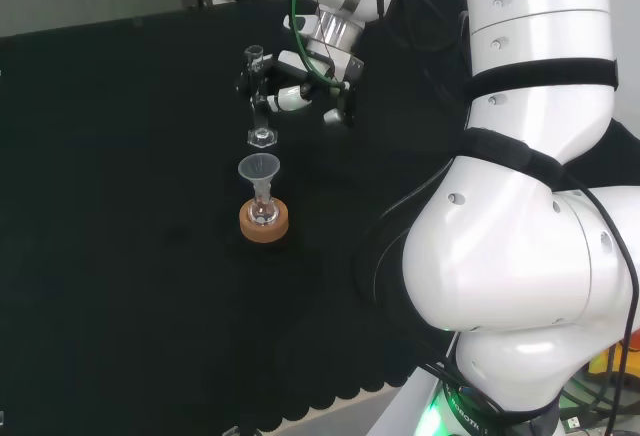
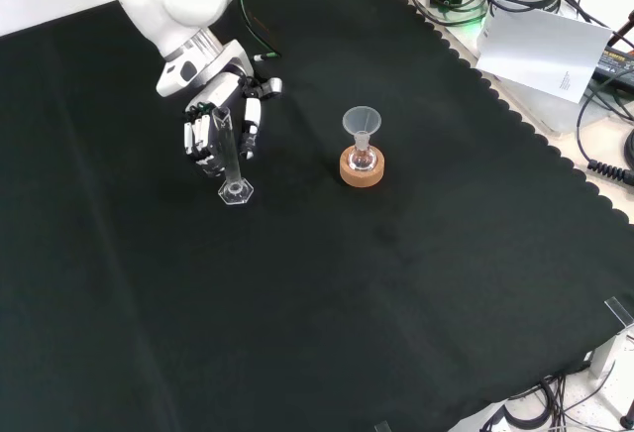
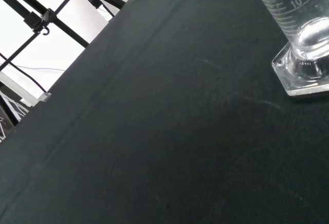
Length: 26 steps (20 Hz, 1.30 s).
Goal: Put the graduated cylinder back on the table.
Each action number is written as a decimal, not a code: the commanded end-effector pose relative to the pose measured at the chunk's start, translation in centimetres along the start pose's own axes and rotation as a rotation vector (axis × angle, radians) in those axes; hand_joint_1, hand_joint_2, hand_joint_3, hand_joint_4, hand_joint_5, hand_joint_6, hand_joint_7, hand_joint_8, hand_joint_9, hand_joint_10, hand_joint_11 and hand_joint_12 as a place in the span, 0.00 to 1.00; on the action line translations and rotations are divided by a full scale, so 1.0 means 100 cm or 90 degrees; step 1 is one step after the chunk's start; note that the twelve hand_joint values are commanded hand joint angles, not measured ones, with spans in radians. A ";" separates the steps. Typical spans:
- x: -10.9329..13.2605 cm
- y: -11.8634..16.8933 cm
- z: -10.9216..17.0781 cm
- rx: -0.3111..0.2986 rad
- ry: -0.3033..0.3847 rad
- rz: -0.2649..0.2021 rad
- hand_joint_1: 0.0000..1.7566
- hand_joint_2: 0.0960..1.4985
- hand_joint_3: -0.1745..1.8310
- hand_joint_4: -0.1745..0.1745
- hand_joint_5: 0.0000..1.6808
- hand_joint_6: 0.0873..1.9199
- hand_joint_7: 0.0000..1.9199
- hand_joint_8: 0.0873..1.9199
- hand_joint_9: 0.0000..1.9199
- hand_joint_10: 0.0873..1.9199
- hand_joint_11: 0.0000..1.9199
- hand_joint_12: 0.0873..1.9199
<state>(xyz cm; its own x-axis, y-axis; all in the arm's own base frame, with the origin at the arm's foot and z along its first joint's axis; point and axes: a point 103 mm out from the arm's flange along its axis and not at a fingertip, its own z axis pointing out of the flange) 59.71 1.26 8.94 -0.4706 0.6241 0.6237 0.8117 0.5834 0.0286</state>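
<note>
A clear graduated cylinder (image 1: 257, 96) (image 2: 228, 155) stands upright with the hand (image 1: 290, 91) (image 2: 210, 133) curled round its upper part. Its hexagonal foot (image 2: 236, 192) (image 3: 303, 70) is at the black cloth or just above it; I cannot tell whether it touches. The wrist view shows the cylinder's printed scale and the foot close to the cloth. A small flask on a cork ring (image 1: 264, 220) (image 2: 362, 166) carries a clear funnel (image 1: 259, 168) (image 2: 362, 120). It stands to the right of the cylinder in the front view and nearer than it in the head view.
The arm's white links (image 1: 530, 206) take up the right of the head view. In the front view the cloth's scalloped edge (image 2: 515, 120) runs along the right, with a paper sheet (image 2: 540, 51) and cables beyond it. Bare cloth (image 2: 297, 313) spreads below the cylinder.
</note>
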 end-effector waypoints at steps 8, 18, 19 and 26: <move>0.005 -0.003 -0.032 -0.003 -0.033 0.035 0.51 0.65 0.00 0.33 0.24 0.16 0.19 0.31 0.41 0.00 0.19 0.67; 0.025 -0.045 -0.093 -0.053 -0.116 0.070 0.50 0.64 0.00 0.31 0.21 0.07 0.10 0.32 0.34 0.00 0.11 0.71; 0.030 -0.051 -0.101 -0.057 -0.125 0.076 0.49 0.64 0.00 0.31 0.21 0.07 0.10 0.32 0.33 0.00 0.11 0.71; 0.087 -0.096 -0.149 -0.094 -0.186 0.092 0.49 0.64 0.00 0.31 0.21 0.06 0.09 0.32 0.33 0.00 0.10 0.71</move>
<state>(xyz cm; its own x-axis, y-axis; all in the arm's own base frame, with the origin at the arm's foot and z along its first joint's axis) 57.46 -3.99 19.60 -0.4406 0.7649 0.4700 0.8773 0.4779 0.0446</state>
